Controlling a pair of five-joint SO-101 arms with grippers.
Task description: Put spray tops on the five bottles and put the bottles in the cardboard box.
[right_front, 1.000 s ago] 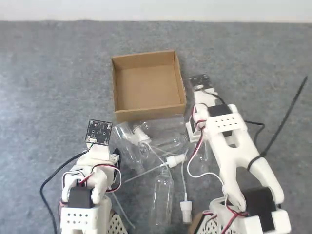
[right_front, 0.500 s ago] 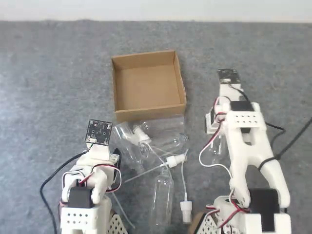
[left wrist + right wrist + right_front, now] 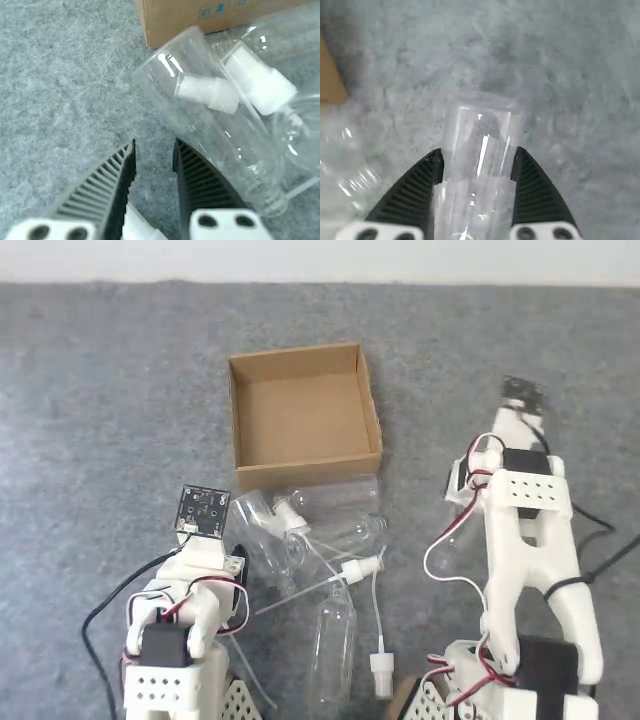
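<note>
My right gripper (image 3: 477, 152) is shut on a clear capless bottle (image 3: 480, 140), held over the grey carpet to the right of the cardboard box (image 3: 300, 415). That bottle (image 3: 453, 548) shows faintly under the right arm in the high view. The box is open and holds nothing. In front of it lies a pile of clear bottles (image 3: 310, 515) and white spray tops (image 3: 360, 568). My left gripper (image 3: 154, 147) hangs low beside the pile, open by a narrow gap with nothing in it. Just ahead of it lie a bottle (image 3: 215, 130) and two spray tops (image 3: 207, 92).
One more bottle (image 3: 332, 640) and a loose spray top (image 3: 382, 672) lie between the arm bases. Thin dip tubes stick out of the pile. A box corner (image 3: 330, 75) and another bottle (image 3: 345, 150) show beside my right gripper. Bare carpet lies behind the box and to its sides.
The right arm has swung to the right, away from the box and the pile, with the clear bottle in its gripper. The left arm has not moved.
</note>
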